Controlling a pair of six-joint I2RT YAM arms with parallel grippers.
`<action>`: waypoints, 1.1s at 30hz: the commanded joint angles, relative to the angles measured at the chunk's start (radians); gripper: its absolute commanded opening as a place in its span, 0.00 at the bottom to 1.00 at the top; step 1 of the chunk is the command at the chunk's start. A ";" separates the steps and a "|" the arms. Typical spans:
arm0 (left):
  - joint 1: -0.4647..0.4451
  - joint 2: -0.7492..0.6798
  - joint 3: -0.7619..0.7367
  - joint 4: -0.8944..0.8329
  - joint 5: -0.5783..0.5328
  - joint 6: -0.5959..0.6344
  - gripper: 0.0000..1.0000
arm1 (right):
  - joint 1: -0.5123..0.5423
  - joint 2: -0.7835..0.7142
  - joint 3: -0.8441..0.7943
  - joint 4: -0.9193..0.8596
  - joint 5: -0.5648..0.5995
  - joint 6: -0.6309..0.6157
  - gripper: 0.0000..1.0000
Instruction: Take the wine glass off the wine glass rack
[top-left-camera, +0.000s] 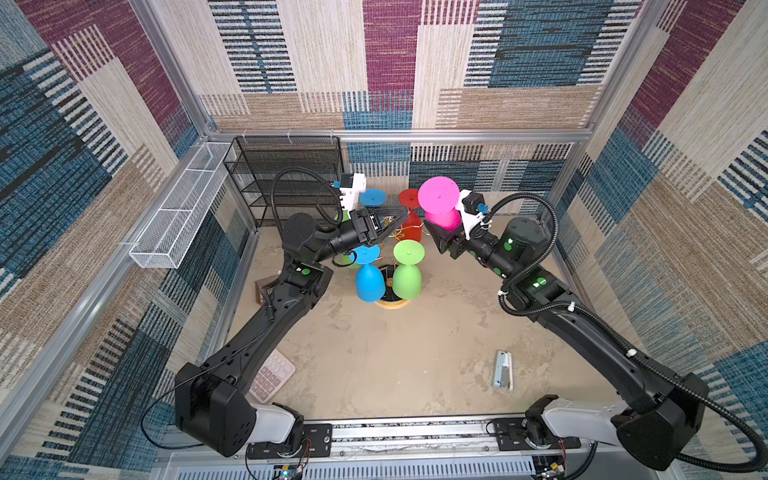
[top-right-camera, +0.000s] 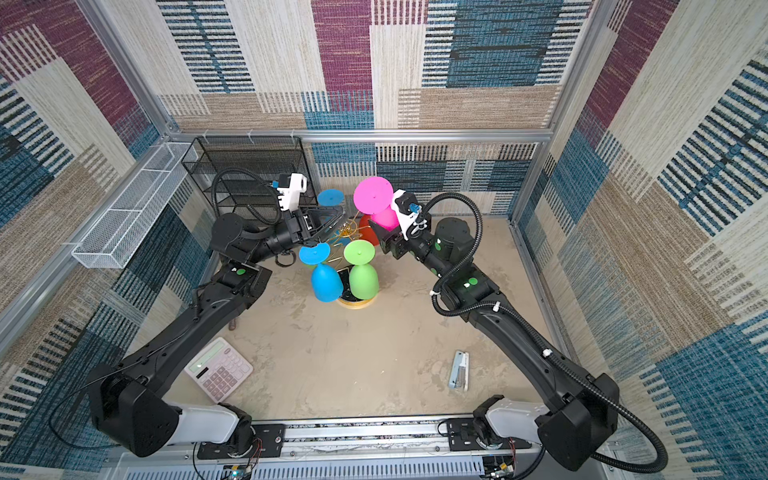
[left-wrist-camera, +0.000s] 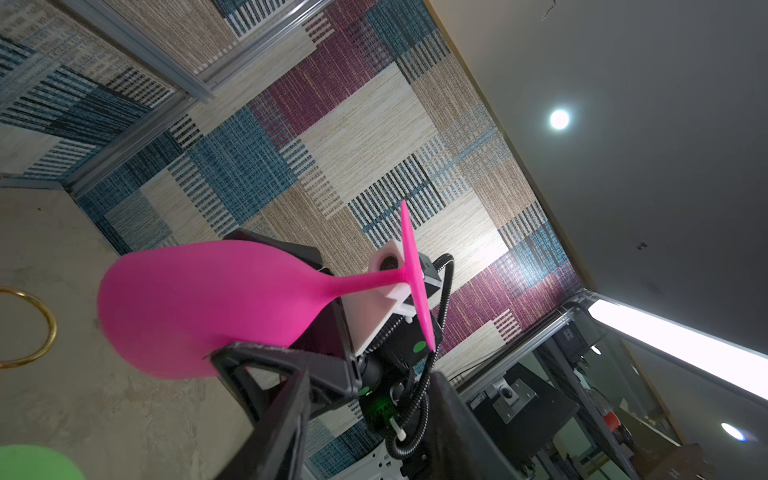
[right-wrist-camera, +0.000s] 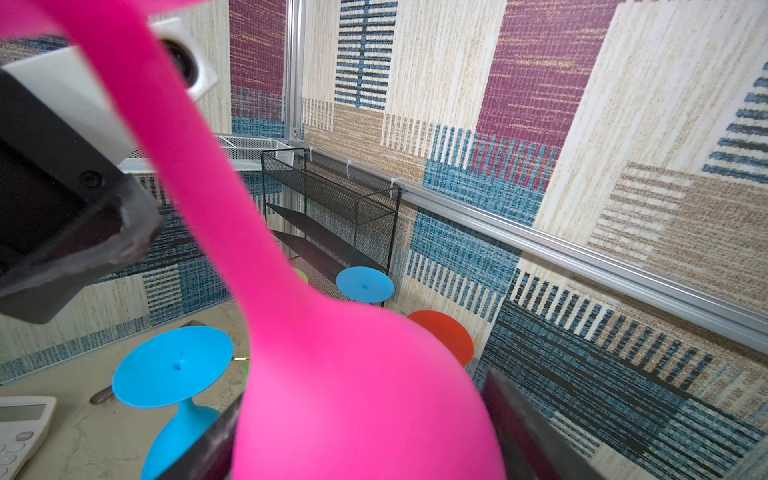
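Carrying everything is the sand-coloured desk (top-left-camera: 415, 353). The wine glass rack (top-left-camera: 392, 304) stands on it toward the back, its round gold-rimmed base flat on the surface. Behind the rack and to its left, against the back wall, stands the black mesh shelf unit (top-left-camera: 286, 174). Farther left of the rack, a white wire basket (top-left-camera: 178, 216) hangs on the side wall.

Both arms reach in toward the rack's top, one from each side. The right hand (top-left-camera: 441, 227) is pinching the bowl of the pink wine glass (top-left-camera: 439, 199); the right wrist view shows its fingers (right-wrist-camera: 523, 428) on either side of the bowl. This glass is upside down with its foot uppermost, raised just beside the rack's top on the right. In the left wrist view its stem and foot stand clear of the gold wire.

The left hand (top-left-camera: 397, 217) sits at the rack's top from the left, its fingers spread apart and empty.

On the rack, hanging bowl-down, a blue glass (top-left-camera: 369, 282) and a green glass (top-left-camera: 407, 280) are side by side at the front, above the base. A red glass (top-left-camera: 411, 228) hangs at the back, and the foot of a second blue glass (top-left-camera: 372, 197) shows behind it to the left.

A calculator (top-right-camera: 219, 370) lies well in front of the rack to the left. A small stapler (top-left-camera: 503, 370) lies well in front of the rack to the right.
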 joint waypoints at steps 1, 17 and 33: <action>0.003 -0.041 0.056 -0.330 -0.048 0.354 0.49 | 0.000 -0.011 0.064 -0.230 0.047 0.028 0.51; -0.077 -0.089 0.047 -0.500 -0.507 1.448 0.52 | 0.004 0.036 0.233 -0.634 0.066 0.096 0.44; -0.108 -0.041 -0.025 -0.234 -0.368 1.754 0.49 | 0.051 0.121 0.324 -0.744 0.068 0.107 0.39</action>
